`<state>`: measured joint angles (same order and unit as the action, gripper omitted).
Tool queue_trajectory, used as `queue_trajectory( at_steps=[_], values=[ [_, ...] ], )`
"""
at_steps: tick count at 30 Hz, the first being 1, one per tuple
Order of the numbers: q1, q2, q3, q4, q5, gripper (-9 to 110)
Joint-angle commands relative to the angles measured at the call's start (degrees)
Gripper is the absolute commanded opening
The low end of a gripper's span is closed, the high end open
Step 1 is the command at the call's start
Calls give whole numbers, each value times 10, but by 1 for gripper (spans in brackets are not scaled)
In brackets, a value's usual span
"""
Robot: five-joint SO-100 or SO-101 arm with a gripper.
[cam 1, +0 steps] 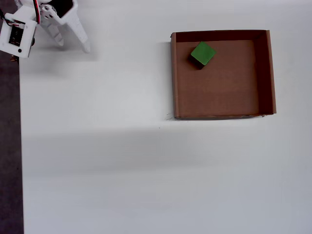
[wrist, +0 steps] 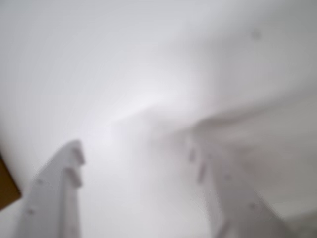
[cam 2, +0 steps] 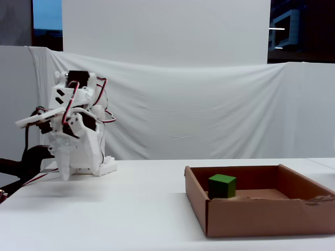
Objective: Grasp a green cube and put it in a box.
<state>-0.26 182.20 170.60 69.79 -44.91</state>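
White table (cam 1: 122, 161): green cube (cam 1: 203, 53) far from hand (cam 1: 73, 41)

Wrist view blurred; hand (wrist: 133, 158) indistinct.

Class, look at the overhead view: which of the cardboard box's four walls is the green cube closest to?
The small green cube sits nearest the top wall of the brown cardboard box, toward its left corner; the other walls lie farther away.

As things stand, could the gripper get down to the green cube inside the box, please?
Probably yes: the green cube sits uncovered in the box, whose top is open and walls low. The gripper is folded back across bare table, holding nothing.
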Motion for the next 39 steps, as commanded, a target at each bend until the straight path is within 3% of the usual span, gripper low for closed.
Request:
queue_trajectory(
  at_steps=[1,16,39],
  values=[
    [4,2,-3,2,2,29],
    [68,3,-3,3,3,29],
    [70,3,-3,3,4,29]
  ],
)
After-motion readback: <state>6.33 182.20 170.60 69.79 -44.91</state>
